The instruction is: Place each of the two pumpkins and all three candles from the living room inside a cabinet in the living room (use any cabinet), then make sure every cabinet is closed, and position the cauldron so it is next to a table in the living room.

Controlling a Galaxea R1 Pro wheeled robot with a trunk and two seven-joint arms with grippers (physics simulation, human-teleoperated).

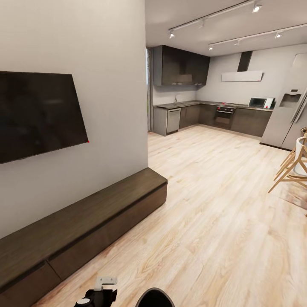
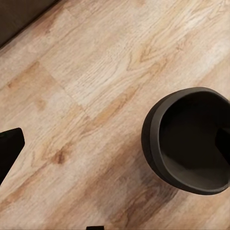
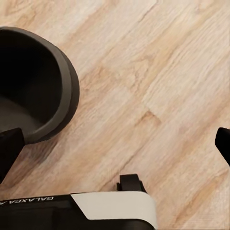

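The long low dark-brown cabinet (image 1: 85,217) runs along the wall under the television, both drawer fronts shut and its top bare. A corner of it shows in the left wrist view (image 2: 19,14). The dark round cauldron (image 1: 155,298) sits on the wood floor right in front of me, empty inside (image 2: 191,139) (image 3: 33,86). My left gripper (image 2: 115,148) hangs open above the floor beside the cauldron, holding nothing. My right gripper (image 3: 115,146) is open too, over bare floor on the cauldron's other side. Pumpkins, candles and the table are out of view.
A black television (image 1: 38,113) hangs on the grey wall. Open plank floor (image 1: 204,204) stretches toward a kitchen with dark counters (image 1: 213,115) and a fridge (image 1: 285,119). Wooden-legged stools (image 1: 294,164) stand at the right edge.
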